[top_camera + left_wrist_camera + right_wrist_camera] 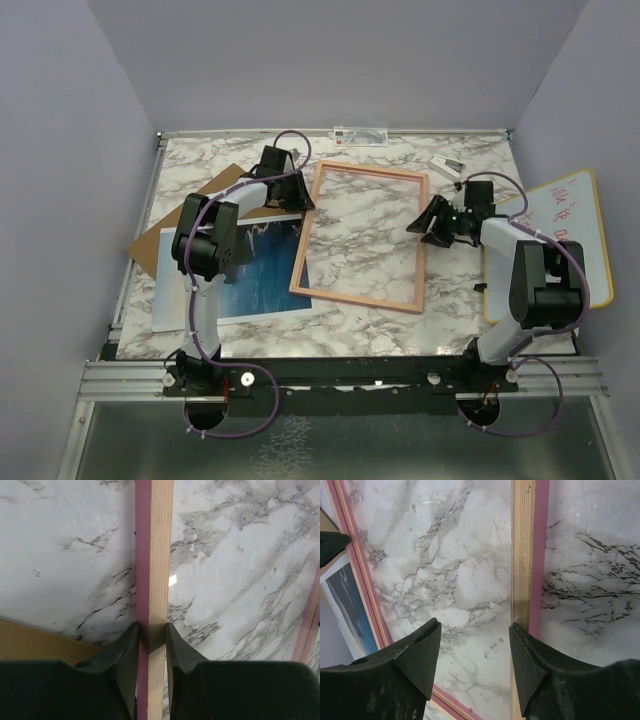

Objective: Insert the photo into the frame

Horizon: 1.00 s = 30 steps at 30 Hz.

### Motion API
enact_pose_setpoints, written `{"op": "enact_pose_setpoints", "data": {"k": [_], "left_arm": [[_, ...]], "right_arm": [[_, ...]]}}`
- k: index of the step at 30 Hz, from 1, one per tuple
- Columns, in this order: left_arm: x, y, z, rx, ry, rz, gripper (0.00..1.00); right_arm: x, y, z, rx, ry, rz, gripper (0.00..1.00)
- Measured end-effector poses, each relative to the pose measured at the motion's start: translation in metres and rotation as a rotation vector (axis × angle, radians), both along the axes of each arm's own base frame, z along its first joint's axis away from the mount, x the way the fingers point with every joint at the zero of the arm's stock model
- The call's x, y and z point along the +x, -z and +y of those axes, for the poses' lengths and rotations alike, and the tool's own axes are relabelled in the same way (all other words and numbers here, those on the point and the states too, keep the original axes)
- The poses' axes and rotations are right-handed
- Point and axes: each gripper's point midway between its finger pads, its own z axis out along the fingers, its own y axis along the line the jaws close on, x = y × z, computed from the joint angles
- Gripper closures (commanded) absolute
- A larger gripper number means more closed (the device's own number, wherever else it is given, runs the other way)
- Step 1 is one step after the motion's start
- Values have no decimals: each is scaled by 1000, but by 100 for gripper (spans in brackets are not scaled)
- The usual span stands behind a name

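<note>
Frame (360, 238) lies mid-table | left gripper (152, 630) clamped on its left rail | right gripper (475, 627) spread wide at its right rail | photo (265, 275) flat near table's left edge

Top external: from high behind the near edge, looking steeply down over the whole marble table (350, 330). Left wrist: tight against the left rail of the frame (155, 555) (own fingers (125, 650) along the bottom). Right wrist: close over the right rail, sharing pane and photo (350, 605) edge with the overhead view.
</note>
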Motion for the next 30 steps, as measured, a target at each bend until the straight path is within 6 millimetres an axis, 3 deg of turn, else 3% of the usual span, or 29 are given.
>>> {"op": "enact_pose_setpoints", "data": {"k": [5, 10, 13, 20, 28, 30], "left_arm": [[2, 0, 2, 10, -5, -8, 76], [0, -1, -2, 8, 4, -12, 76], [0, -1, -4, 9, 7, -11, 76], [0, -1, -4, 12, 4, -13, 68], [-3, -4, -7, 8, 18, -10, 57], [-3, -5, -7, 7, 24, -6, 55]], "right_arm": [[1, -3, 3, 22, -11, -74, 42], [-8, -22, 34, 129, -100, -143, 45], [-4, -39, 37, 141, -98, -201, 44], [17, -42, 8, 7, 70, -190, 38], [61, -52, -24, -147, 221, -175, 42], [69, -44, -29, -174, 239, -147, 43]]}}
